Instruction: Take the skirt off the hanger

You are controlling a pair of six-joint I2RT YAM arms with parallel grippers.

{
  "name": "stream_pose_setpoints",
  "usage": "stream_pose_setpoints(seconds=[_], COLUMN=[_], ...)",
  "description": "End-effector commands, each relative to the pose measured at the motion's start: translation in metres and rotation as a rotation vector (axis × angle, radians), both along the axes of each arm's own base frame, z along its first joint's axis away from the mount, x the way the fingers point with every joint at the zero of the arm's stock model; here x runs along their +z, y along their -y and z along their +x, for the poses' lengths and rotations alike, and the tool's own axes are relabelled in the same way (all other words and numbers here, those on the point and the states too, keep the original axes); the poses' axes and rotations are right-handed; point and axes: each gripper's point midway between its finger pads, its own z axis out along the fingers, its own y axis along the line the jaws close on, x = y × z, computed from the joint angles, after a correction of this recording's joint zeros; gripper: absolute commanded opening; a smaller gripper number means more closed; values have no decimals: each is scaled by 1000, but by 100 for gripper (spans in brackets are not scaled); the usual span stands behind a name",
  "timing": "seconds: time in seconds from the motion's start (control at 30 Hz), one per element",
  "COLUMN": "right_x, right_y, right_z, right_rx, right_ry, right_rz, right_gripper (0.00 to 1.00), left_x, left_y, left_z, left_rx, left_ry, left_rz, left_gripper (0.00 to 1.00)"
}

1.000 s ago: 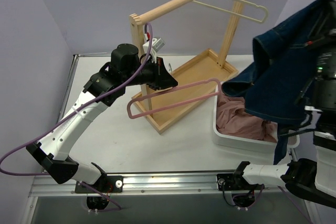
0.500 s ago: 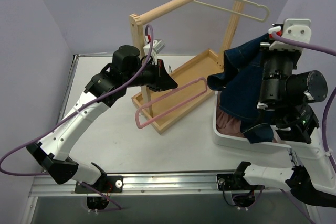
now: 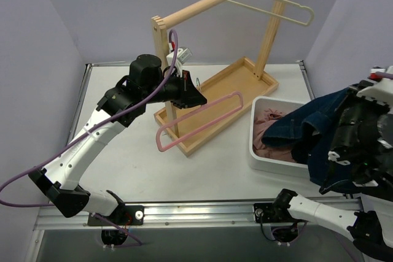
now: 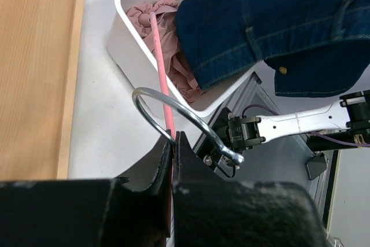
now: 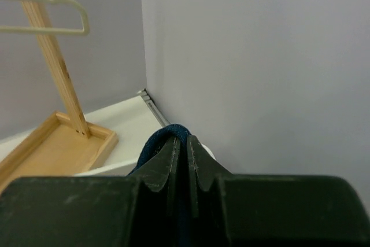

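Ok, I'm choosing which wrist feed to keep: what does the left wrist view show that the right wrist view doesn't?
Only left wrist: the left gripper shut on the pink hanger, and the pink cloth in the white bin. Only right wrist: the cream hanger and the rack post. Both: the denim garment and the wooden tray.

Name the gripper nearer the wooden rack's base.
Left. The left gripper hangs beside the base, holding the pink hanger; the right gripper sits beyond the white bin, gripping the denim garment.
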Motion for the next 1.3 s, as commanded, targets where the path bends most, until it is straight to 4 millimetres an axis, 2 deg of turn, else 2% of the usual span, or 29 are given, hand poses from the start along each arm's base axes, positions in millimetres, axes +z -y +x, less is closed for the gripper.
stream_pose_setpoints(seconds=[0.0,0.13,0.2,0.3,0.37,0.47,0.53,0.57,0.6,0.7,0.73,0.87,1.0,1.1,1.17,1.2,1.27], right_x=[-54,-109,-125,-151,-163,-166,-157,-151,-137,-111,-100,-81,-86,-103,-114,-131,-137], right_y=[-42,-85,-96,-105,-97,-82,-56,-47,-28,-11,1,13,7,-4,-8,-13,-12], right_z=[31,63,72,83,87,88,86,86,84,90,94,116,137,147,143,143,133], right_rx=[62,143,165,177,147,121,45,15,-44,-83,-118,-117,-97,-35,-13,19,30], right_ry=[-145,-238,-263,-315,-342,-353,-344,-333,-314,-287,-296,-281,-313,-326,-322,-350,-326], right_rz=[-88,-119,-110,-105,-98,-79,-73,-69,-65,-85,-111,-131,-140,-105,-63,-55,-41], right_gripper=[0,0,0,0,0,0,0,0,0,0,0,0,0,0,0,0,0], left_x=[34,31,31,32,33,34,35,34,34,34,34,35,35,35,35,34,30], left_y=[-6,-3,-4,-6,-8,-10,-9,-9,-8,-5,-4,-6,-10,-11,-11,-11,-10], left_z=[-7,-9,-9,-8,-10,-10,-10,-10,-10,-10,-10,-11,-11,-10,-11,-10,-7], left_rx=[7,-5,1,10,8,15,10,9,8,-2,-4,3,12,16,16,16,21], left_ry=[72,63,70,81,90,95,97,96,94,86,86,91,100,107,109,111,107], left_rz=[-80,-73,-70,-58,-55,-53,-56,-56,-57,-65,-67,-67,-53,-49,-48,-45,-40], left_gripper=[2,2,2,2,2,2,2,2,2,2,2,2,2,2,2,2,2])
